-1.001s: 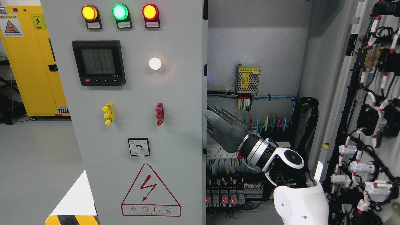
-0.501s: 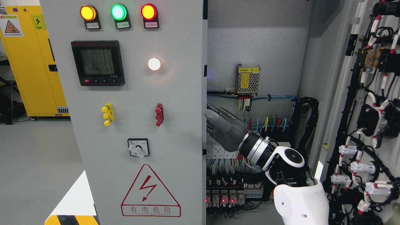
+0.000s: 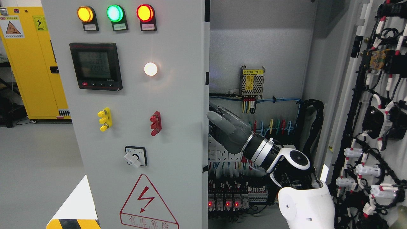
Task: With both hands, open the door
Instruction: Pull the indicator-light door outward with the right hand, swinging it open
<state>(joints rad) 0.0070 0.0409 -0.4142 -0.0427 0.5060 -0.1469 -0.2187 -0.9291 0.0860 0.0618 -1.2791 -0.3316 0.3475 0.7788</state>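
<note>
Hooking right hand (image 3: 227, 128) behind left door (image 3: 178, 105) edge — finger closure hidden, impossible to tell — risking slipping off, snagging far wiring (image 3: 270, 125).

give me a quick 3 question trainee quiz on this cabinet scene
1. True or false: the right hand is at the inner edge of the left door.
2. How many round lamps sit in the door's top row? A) two B) three C) four
3. Fill in: the rotary switch sits above the red ______ triangle.

Key: 1 true. 2 B: orange lamp, green lamp, red lamp. 3 warning.
</note>
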